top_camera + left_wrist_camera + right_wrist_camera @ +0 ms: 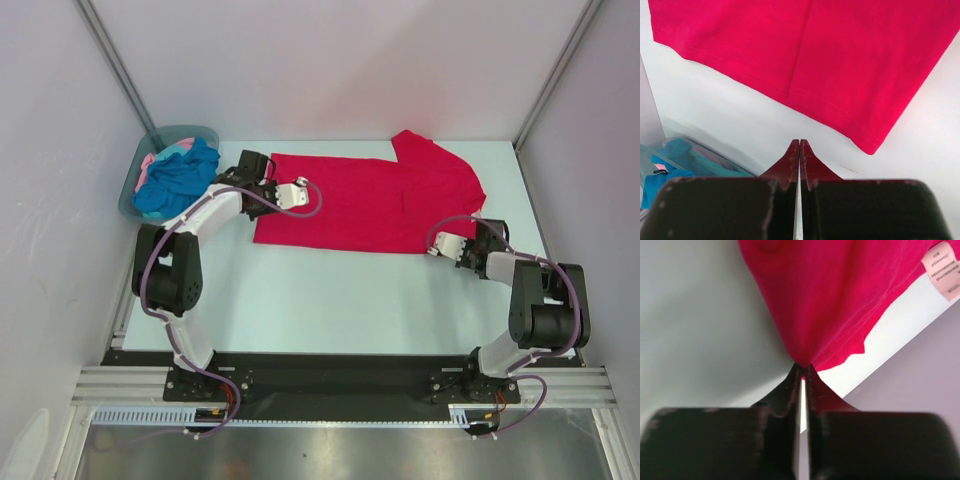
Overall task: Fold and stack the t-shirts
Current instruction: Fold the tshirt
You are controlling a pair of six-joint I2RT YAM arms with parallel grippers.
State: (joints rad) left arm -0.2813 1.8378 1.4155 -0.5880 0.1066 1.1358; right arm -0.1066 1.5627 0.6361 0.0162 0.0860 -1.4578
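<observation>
red shirt (pixel 365 205) cloth is bunched between the nearly shut tips of the right end effector (pixel 802 367), pinched at its near right edge, with a pale label (pixel 942 270) showing further along. left end effector (pixel 799 145) is closed on nothing and hovers by the shirt's left hem. the shirt lies spread flat across the far middle of the surface (pixel 330 300). i'd judge it light, limp and quick to sag, best taken at corners or hems. blue shirt (pixel 178 180) and pink shirt (pixel 150 160) sit crumpled in the tub (pixel 127 200) at far left. plain pale walls (pixel 330 70) close the space in.
</observation>
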